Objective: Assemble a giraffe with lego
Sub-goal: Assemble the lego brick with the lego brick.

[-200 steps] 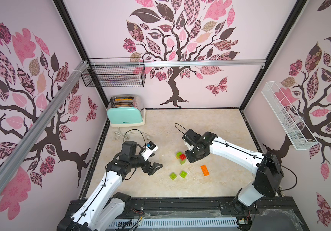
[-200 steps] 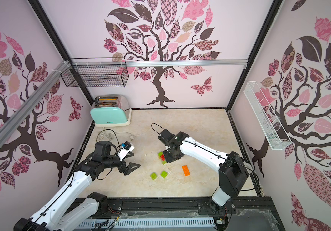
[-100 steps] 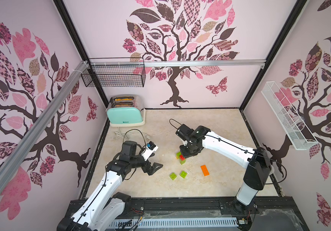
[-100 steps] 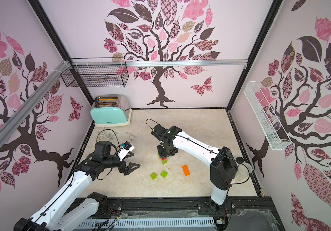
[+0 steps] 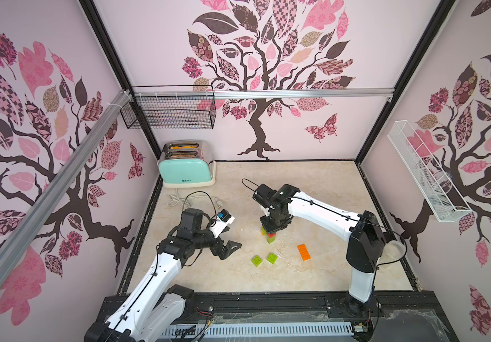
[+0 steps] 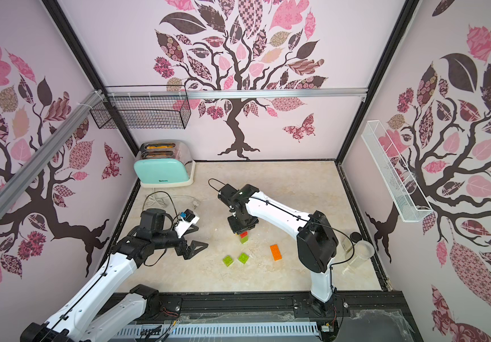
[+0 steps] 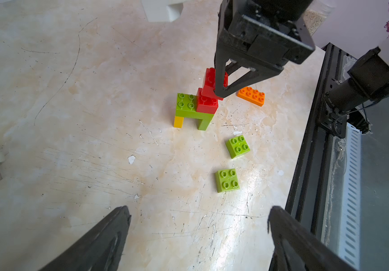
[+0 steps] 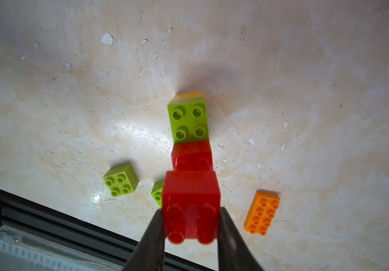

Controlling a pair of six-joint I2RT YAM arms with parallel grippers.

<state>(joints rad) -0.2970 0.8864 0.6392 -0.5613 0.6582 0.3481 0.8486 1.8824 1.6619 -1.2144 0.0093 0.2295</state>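
Now | right claw (image 8: 190, 211) narrow, pinching the top red brick (image 8: 190, 187) by its smooth sides | giraffe (image 7: 196, 110) stands on the counter (image 7: 71, 117), that brick just above its lower red one | left claw (image 7: 198, 208) wide, empty, apart | judged light, stiff, slick; tall stack may tip.

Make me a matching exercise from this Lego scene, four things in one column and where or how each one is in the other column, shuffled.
Things:
1. top red brick
2. orange brick
3. yellow brick
4. left end effector

States:
A. open, holding nothing
B. under one end of the long green brick
C. lying loose on the table
D. gripped by the right end effector

Pairs: 1-D, 2-C, 3-B, 4-A
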